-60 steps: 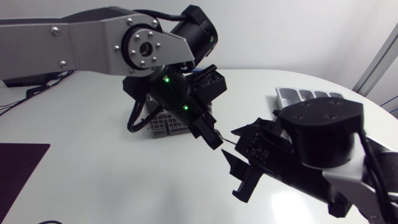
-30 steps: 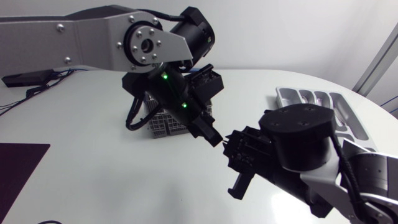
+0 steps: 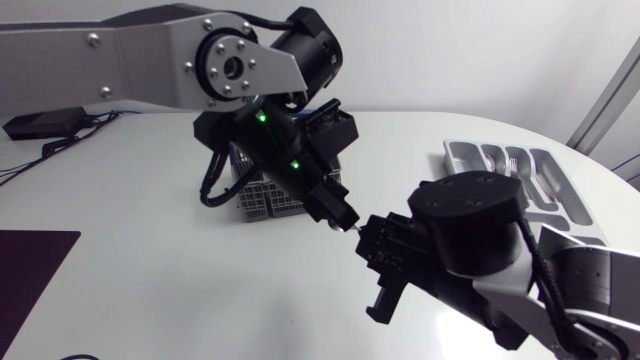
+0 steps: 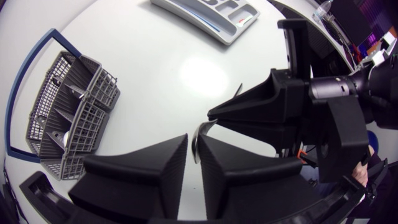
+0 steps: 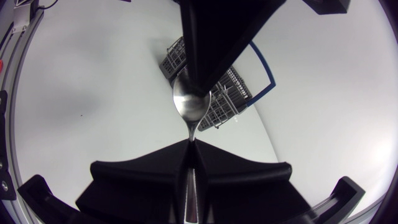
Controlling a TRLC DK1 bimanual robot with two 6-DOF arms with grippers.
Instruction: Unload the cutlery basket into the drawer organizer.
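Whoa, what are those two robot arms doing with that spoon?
They look to be passing a spoon between them above the table. The left pincer grips the spoon's bowl and the right pincer is shut on its handle, so both hold it at once. The grey cutlery basket stands near the left arm. The drawer organizer lies on the right arm's side, with some cutlery already in it.
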